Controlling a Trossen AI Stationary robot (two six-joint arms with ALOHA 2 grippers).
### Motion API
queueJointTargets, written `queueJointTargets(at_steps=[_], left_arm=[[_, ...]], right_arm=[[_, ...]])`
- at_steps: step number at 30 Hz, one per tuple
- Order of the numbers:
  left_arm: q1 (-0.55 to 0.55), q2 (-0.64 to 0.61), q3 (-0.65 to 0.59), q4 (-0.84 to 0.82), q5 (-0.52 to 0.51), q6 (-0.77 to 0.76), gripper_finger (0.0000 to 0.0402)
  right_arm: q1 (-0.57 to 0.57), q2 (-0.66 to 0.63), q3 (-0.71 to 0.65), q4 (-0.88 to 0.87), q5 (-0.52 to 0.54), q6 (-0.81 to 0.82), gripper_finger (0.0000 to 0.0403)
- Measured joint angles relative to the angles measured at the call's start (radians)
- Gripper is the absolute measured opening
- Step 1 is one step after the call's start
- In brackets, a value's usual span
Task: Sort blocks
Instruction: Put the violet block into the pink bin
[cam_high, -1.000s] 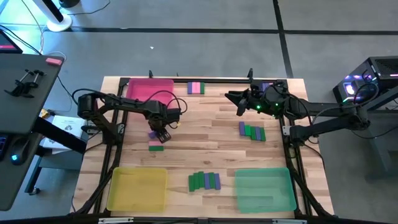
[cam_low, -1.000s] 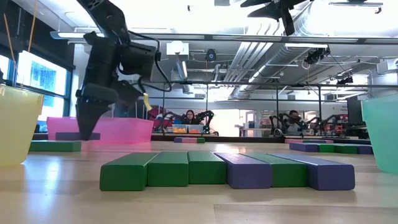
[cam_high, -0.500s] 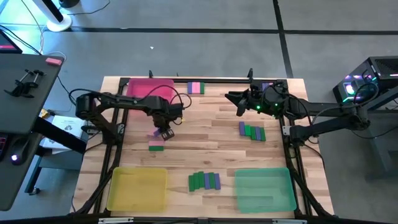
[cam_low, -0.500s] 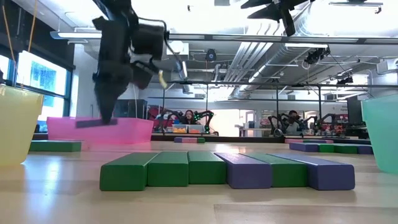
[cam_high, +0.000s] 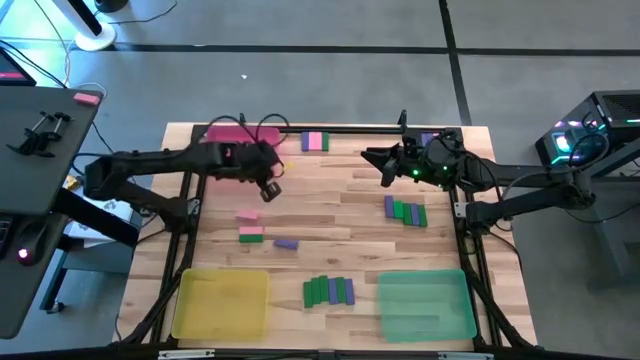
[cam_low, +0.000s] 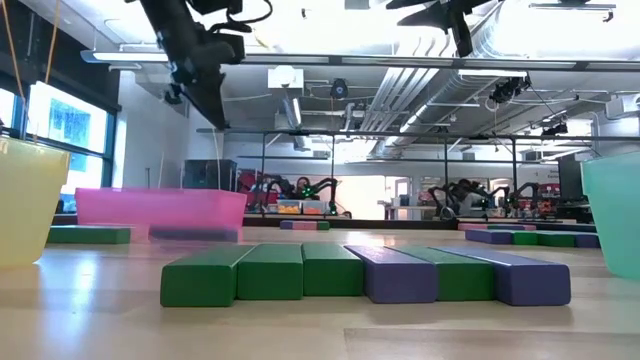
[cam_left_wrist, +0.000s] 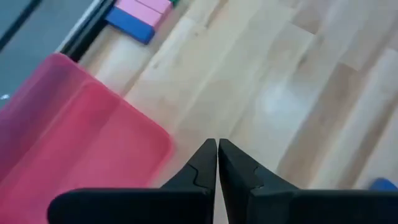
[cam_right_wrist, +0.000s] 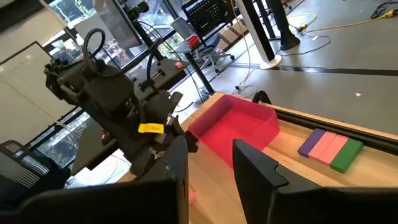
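Note:
My left gripper (cam_high: 268, 190) is shut and empty, raised above the table beside the pink tray (cam_high: 240, 150); its fingertips meet in the left wrist view (cam_left_wrist: 217, 149). A purple block (cam_high: 286, 243) lies flat on the table; it also shows in the low view (cam_low: 193, 234). A pink block (cam_high: 248, 214) and a pink-and-green pair (cam_high: 251, 235) lie to its left. My right gripper (cam_high: 385, 165) is open and empty at the far right, its fingers apart in the right wrist view (cam_right_wrist: 214, 174).
A purple, pink and green set (cam_high: 314, 141) lies at the far edge. A purple and green cluster (cam_high: 405, 212) lies at the right, and a green and purple row (cam_high: 330, 291) near the front. The yellow tray (cam_high: 220, 303) and the green tray (cam_high: 425, 305) stand at the near edge.
My left gripper has lifted the purple block off the table, then gone up and toward the far edge beside the pink tray. The block is no longer in its fingers and now lies on the table to the right of where it was.

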Motion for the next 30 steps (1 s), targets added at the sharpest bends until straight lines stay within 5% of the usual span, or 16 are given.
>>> queueJointTargets(at_steps=[8, 14, 23, 30], left_arm=[[-0.054, 0.053, -0.001, 0.007, 0.260, 0.105, 0.0009], [-0.261, 0.179, 0.008, 0.001, 0.340, 0.225, 0.0091], [-0.481, 0.342, 0.164, 0.027, 0.301, 0.232, 0.0248], [-0.518, 0.480, 0.183, 0.003, 0.252, 0.072, 0.0299]], right_arm=[[0.000, 0.000, 0.000, 0.000, -0.003, 0.000, 0.0071], [0.000, 0.000, 0.000, 0.000, -0.005, -0.002, 0.0071], [0.000, 0.000, 0.000, -0.052, -0.026, -0.029, 0.0071], [0.000, 0.000, 0.000, -0.066, -0.054, -0.046, 0.0071]])
